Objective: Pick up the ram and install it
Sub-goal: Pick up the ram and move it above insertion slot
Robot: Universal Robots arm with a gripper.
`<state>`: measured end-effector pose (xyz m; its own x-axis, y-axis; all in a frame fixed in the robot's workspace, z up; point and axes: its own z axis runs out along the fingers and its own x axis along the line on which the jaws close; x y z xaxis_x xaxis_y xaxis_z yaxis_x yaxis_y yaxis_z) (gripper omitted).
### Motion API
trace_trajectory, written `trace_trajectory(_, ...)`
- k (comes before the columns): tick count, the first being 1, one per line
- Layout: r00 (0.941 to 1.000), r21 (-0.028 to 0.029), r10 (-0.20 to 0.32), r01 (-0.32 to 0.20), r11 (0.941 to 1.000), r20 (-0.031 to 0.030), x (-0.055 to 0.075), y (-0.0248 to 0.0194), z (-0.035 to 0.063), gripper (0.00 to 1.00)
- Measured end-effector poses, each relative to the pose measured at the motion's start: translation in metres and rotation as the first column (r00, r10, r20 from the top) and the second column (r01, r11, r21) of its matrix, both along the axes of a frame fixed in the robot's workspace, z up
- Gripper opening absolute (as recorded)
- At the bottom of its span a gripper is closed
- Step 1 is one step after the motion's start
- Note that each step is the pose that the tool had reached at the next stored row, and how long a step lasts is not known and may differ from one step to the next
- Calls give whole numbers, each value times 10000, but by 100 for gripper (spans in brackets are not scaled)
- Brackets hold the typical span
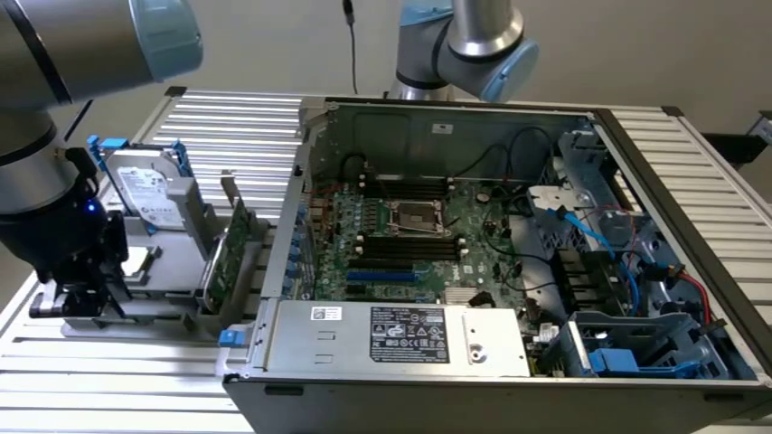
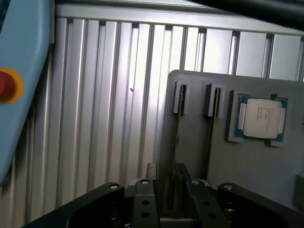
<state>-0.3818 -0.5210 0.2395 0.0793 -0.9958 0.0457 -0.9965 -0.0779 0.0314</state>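
Item one, the table (image 1: 675, 163), is of ribbed aluminium slats. On it lies one open grey steel computer case (image 1: 458, 113) holding one green motherboard (image 1: 483, 258) with long black slots. Along its near edge sits one silver power supply box (image 1: 302, 348) bearing two labels, a small white one (image 1: 325, 314) and a larger dark one (image 1: 410, 342); neither can be read. One grey and pale-blue robot arm (image 1: 72, 45) reaches down at the exterior view's left. It stands over one grey plastic holder plate (image 1: 169, 271). That plate carries one upright silver hard drive (image 1: 151, 194) in blue brackets, its white label illegible, and one upright green expansion card (image 1: 227, 258). The black two-finger gripper (image 1: 79, 294) hangs low at the plate's outer end. In the wrist view the gripper (image 2: 166, 173) has its fingers (image 2: 145, 199) part open, clamping nothing, set either side of the plate's edge. Two slot brackets (image 2: 180, 97) (image 2: 213, 99) stand on the plate, a thin dark line running from each. The ram (image 2: 177, 142), seen edge-on, appears to be the line nearer the plate's edge, running toward the gap between the fingers; its colour and label cannot be told. One square silver-lidded processor chip (image 2: 261, 118) lies in a recess beside the brackets, its print unreadable. One red button (image 2: 5, 85) on a yellow ring sits on a pale-blue housing.
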Motion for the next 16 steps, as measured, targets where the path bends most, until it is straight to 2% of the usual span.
trace_trajectory(5,10000,40,29,-29,10000,11,0,6,-90,31)
trace_trajectory(16,10000,237,69,-70,9997,20,-1,35,-284,31)
